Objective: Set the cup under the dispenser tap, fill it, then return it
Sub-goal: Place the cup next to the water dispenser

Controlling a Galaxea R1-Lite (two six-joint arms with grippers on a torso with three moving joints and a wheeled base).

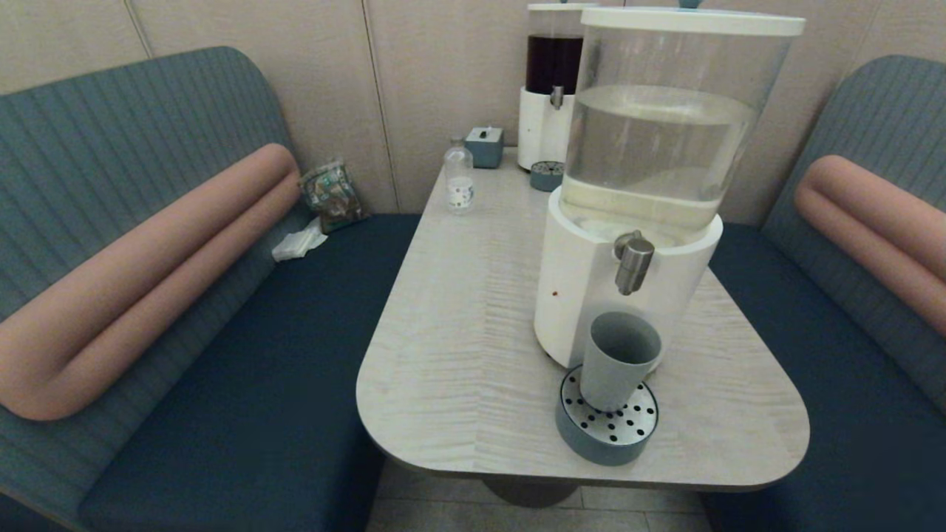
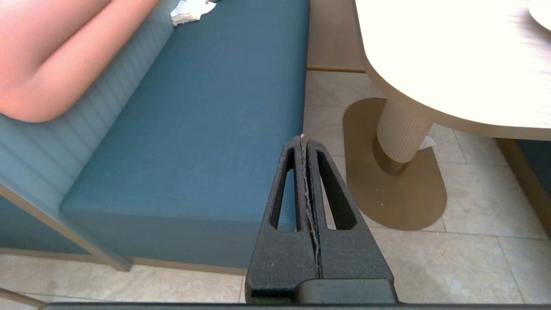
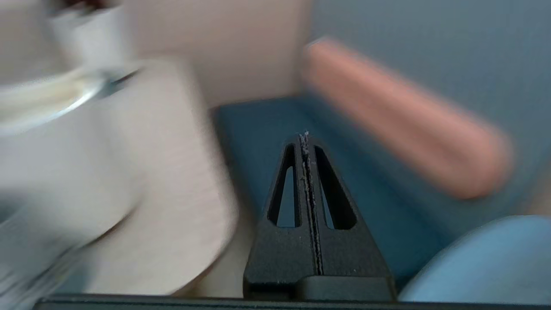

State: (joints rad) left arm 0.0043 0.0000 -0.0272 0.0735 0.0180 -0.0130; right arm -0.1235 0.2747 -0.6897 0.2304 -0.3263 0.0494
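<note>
The grey-blue cup (image 1: pixel 618 360) stands upright on the round perforated drip tray (image 1: pixel 607 427), directly below the brushed-metal dispenser tap (image 1: pixel 633 261) of the large clear tank (image 1: pixel 658 140) on its white base. No gripper shows in the head view. My left gripper (image 2: pixel 302 140) is shut and empty, low beside the blue bench seat (image 2: pixel 206 107) and the table's pedestal. My right gripper (image 3: pixel 305 137) is shut and empty too, beside the table's right edge (image 3: pixel 185 172), pointing toward the right-hand bench.
A dark-liquid dispenser (image 1: pixel 553 89) with its own small tray stands at the table's back, with a clear labelled bottle (image 1: pixel 459 177) and a small grey box (image 1: pixel 485 145) nearby. Padded benches flank the table. A packet (image 1: pixel 332 193) and white tissue (image 1: pixel 298 242) lie on the left bench.
</note>
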